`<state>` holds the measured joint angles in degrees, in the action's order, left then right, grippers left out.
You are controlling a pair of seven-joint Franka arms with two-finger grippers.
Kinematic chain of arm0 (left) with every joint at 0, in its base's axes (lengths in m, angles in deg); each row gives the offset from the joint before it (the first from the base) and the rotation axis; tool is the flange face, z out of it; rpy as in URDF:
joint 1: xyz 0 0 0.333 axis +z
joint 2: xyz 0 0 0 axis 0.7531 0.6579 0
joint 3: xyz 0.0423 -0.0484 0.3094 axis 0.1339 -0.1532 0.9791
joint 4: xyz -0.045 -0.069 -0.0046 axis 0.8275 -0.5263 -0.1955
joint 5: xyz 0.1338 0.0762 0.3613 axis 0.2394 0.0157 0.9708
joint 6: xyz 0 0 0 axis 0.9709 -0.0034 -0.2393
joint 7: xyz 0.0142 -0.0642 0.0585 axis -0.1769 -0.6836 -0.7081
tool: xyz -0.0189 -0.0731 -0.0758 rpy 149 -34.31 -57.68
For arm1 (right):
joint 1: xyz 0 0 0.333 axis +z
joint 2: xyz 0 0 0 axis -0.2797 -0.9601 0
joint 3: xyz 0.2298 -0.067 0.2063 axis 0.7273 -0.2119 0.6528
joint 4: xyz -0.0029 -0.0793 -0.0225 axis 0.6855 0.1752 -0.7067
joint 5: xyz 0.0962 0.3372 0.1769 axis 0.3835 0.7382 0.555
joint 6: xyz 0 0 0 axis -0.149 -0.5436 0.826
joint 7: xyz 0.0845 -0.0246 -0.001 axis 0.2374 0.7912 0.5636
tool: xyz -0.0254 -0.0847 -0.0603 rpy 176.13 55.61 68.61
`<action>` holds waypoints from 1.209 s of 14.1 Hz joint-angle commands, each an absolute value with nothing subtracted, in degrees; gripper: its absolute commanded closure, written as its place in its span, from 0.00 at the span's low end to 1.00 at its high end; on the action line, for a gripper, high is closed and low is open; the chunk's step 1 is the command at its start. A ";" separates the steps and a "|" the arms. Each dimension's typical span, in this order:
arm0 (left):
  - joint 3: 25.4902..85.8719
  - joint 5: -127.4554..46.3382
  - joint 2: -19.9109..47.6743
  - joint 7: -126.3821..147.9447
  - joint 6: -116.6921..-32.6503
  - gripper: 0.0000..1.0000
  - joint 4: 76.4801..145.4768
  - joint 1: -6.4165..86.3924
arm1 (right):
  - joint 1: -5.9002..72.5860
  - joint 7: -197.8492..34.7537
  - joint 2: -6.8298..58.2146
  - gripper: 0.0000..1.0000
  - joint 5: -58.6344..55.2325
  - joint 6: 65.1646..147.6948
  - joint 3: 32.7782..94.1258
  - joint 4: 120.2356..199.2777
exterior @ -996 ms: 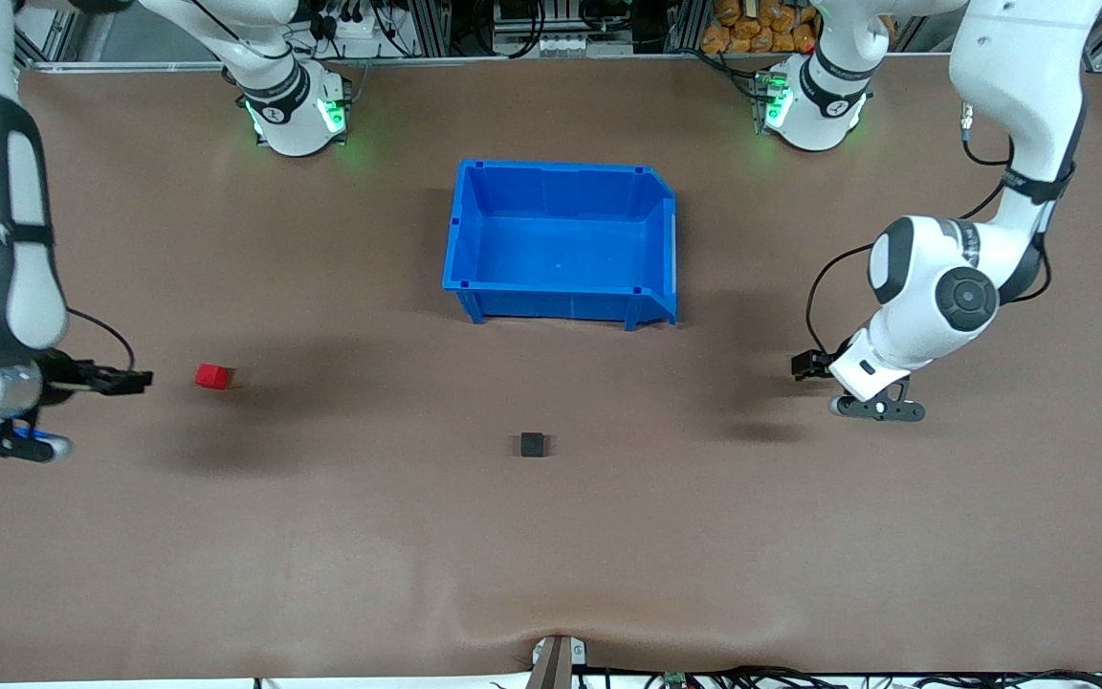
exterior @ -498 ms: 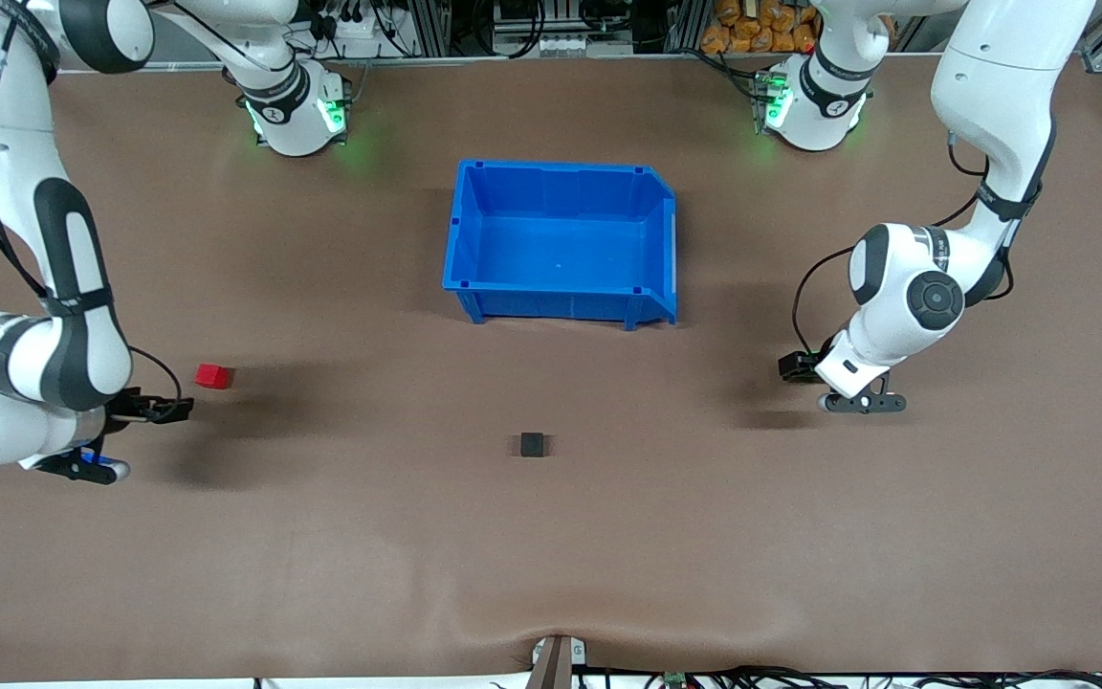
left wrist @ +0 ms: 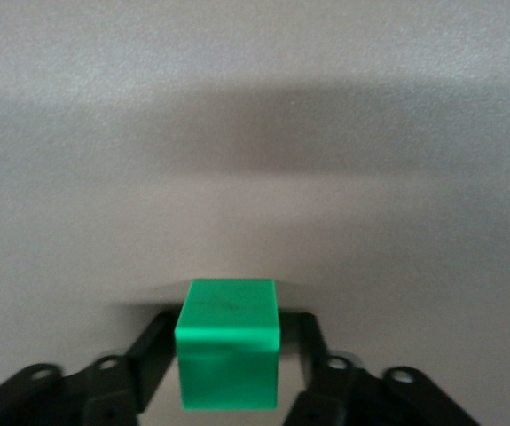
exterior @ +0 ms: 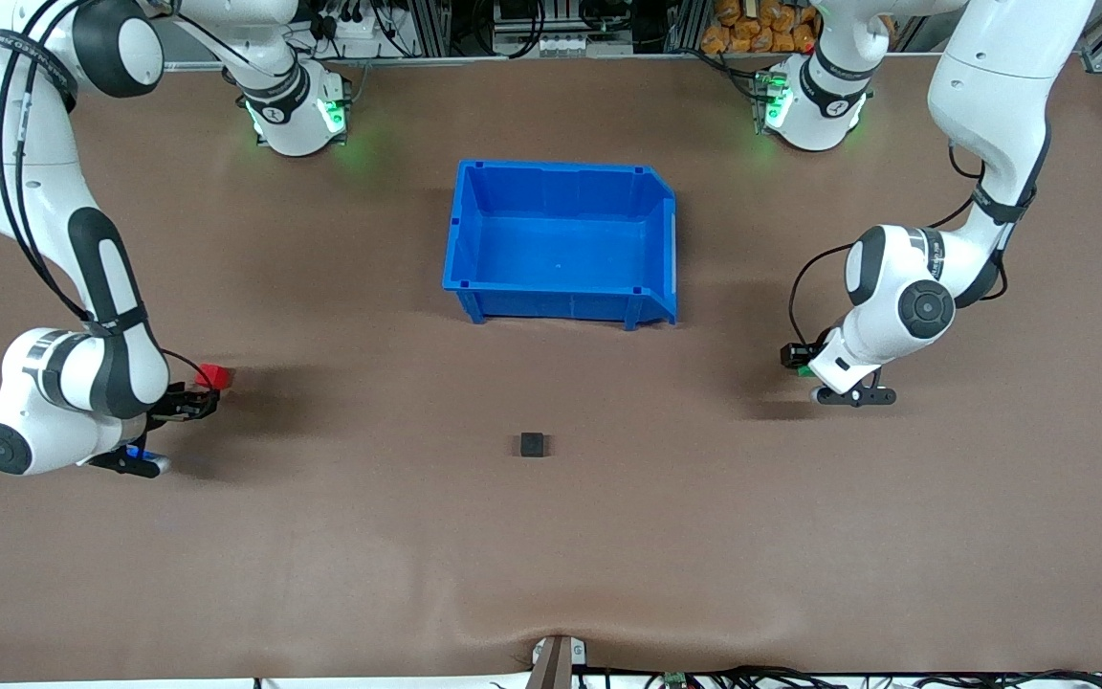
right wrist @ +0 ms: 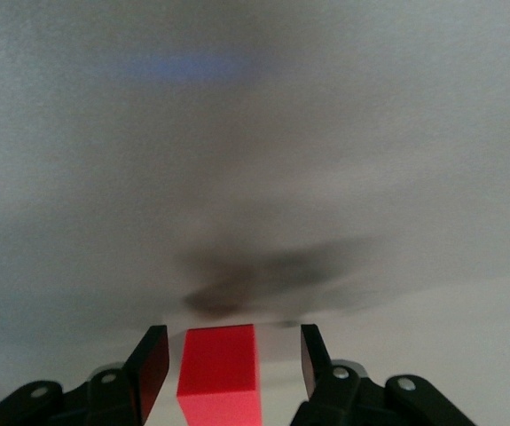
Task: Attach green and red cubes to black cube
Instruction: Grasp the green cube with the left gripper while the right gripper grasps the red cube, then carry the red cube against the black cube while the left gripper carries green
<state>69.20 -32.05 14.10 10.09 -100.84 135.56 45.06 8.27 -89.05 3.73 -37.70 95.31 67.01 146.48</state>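
Note:
The black cube [exterior: 532, 444] sits alone on the table, nearer to the front camera than the blue bin. The red cube [exterior: 213, 375] lies toward the right arm's end of the table. My right gripper [exterior: 197, 400] is low at it; in the right wrist view the gripper [right wrist: 233, 342] is open, with the red cube [right wrist: 219, 373] between its fingers and a gap on each side. The green cube [exterior: 804, 369] lies toward the left arm's end, mostly hidden under my left gripper [exterior: 797, 356]. In the left wrist view that gripper [left wrist: 232, 324] is open around the green cube [left wrist: 228, 355].
An empty blue bin [exterior: 561, 168] stands at the table's middle, nearer the robot bases than the black cube. Both arm bases stand at the table's edge farthest from the front camera. The brown table mat has a bulge at its front edge [exterior: 556, 627].
My right arm has swung in and brought its gripper down to the red cube. My left gripper has come lower and settled around the green cube. No cube has moved.

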 commanded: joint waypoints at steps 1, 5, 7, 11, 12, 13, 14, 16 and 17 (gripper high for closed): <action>69.17 -32.27 12.87 7.23 -98.13 1.00 135.54 45.17 | 8.60 -90.36 4.60 0.33 -35.83 95.75 67.41 148.44; 68.56 -32.18 12.52 -6.19 -96.56 1.00 132.48 44.21 | 8.95 -90.18 4.42 0.50 -35.73 95.84 67.23 148.98; 68.47 -32.27 12.43 -14.11 -96.46 1.00 130.19 42.89 | 8.69 -90.10 4.16 0.58 -36.09 95.66 67.14 148.98; 67.60 -32.88 13.04 -31.33 -96.46 1.00 125.10 41.57 | 8.42 -92.19 4.16 1.00 -35.03 95.22 67.23 148.28; 66.98 -32.89 13.13 -34.85 -96.46 1.00 123.95 41.48 | 8.51 -95.51 4.42 1.00 -34.86 95.22 67.32 147.66; 66.71 -32.89 13.39 -38.45 -96.46 1.00 122.98 41.39 | 8.86 -100.16 4.68 1.00 -34.07 94.53 67.49 146.70; 66.71 -32.89 13.57 -40.93 -96.46 1.00 122.02 41.30 | 9.21 -104.64 4.77 1.00 -31.63 92.08 67.49 145.04; 66.62 -32.89 14.19 -45.06 -96.46 1.00 120.52 40.60 | 9.47 -113.78 4.60 1.00 -24.08 86.63 67.58 140.47; 66.54 -32.97 14.71 -47.26 -96.46 1.00 119.47 40.60 | 10.52 -118.79 4.68 1.00 -20.13 85.74 67.58 139.41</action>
